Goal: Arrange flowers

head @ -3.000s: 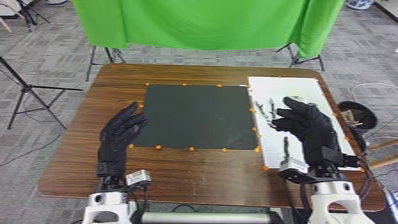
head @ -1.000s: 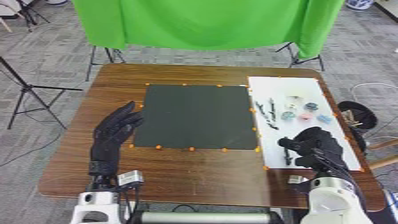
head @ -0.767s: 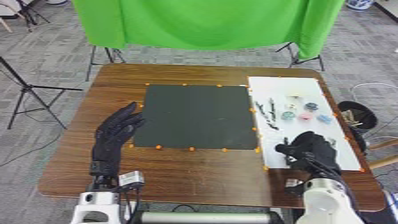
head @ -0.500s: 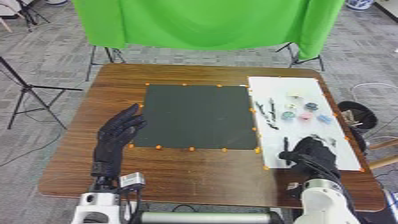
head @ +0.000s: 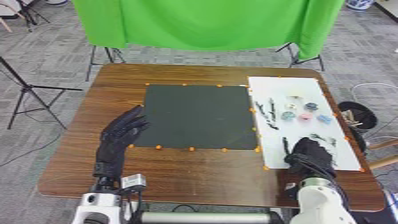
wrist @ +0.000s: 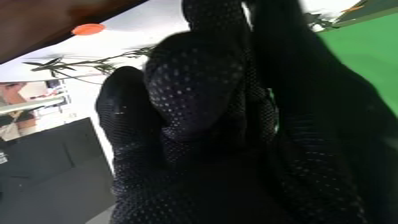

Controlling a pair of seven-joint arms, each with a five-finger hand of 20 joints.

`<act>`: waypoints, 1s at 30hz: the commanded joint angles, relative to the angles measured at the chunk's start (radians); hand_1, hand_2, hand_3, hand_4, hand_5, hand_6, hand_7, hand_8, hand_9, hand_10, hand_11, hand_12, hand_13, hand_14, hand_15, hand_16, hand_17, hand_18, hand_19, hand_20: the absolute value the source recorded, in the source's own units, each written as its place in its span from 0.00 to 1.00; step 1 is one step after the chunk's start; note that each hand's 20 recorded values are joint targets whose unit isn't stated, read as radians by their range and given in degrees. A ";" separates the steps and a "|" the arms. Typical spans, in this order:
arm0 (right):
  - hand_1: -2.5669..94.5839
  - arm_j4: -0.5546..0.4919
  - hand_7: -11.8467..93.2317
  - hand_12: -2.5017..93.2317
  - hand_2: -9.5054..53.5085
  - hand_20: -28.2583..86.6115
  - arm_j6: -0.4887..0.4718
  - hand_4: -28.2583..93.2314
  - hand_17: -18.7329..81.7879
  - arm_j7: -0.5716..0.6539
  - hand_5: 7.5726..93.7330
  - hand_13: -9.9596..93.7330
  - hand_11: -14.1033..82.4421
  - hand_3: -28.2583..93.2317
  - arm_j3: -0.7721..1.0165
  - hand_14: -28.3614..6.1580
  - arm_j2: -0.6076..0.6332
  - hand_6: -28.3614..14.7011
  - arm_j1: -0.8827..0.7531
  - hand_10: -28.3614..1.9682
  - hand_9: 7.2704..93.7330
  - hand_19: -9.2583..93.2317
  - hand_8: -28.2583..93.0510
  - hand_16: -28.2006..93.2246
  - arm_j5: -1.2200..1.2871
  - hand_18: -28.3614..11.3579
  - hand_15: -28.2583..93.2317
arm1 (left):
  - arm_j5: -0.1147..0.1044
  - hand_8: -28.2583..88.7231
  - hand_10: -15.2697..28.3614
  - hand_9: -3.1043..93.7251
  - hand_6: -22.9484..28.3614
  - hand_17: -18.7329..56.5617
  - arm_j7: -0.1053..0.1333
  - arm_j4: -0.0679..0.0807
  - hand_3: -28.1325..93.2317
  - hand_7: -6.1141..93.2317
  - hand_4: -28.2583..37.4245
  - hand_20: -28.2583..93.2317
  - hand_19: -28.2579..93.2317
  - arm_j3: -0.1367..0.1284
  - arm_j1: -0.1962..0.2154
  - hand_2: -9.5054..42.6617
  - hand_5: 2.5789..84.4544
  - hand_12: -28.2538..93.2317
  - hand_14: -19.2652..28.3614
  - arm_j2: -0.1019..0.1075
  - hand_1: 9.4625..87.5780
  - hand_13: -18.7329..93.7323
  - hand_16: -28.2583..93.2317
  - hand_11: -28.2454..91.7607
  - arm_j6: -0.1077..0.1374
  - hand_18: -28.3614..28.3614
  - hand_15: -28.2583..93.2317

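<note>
lying spaced, probably for easy picking: flower heads (head: 305,116); right hand (head: 311,152), closure and hold indeterminable; left hand (head: 120,132), loosely extended, empty.

2 white robot arms, the left arm (head: 99,201) and the right arm (head: 325,197), have smooth, rounded shells. The left hand (head: 115,137) and right hand (head: 311,153) wear black fabric gloves; the right one's textured weave carries small pale dots. 1 small white box (head: 134,181) with dark markings sits beside the left wrist. Dark cables (head: 336,181) run along the right wrist.
</note>
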 commanded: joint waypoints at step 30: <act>0.63 0.081 0.62 0.46 0.00 0.69 0.111 0.31 0.92 -0.066 0.72 1.00 0.55 0.75 -0.056 0.86 0.159 0.53 0.004 0.53 0.96 0.99 0.30 0.43 0.138 0.54 0.78 | 0.016 0.17 0.63 0.48 0.46 0.35 -0.039 -0.009 0.79 0.21 0.11 0.40 0.32 -0.001 0.014 0.00 0.46 0.32 0.75 -0.027 0.31 0.50 0.23 0.39 -0.038 0.76 0.46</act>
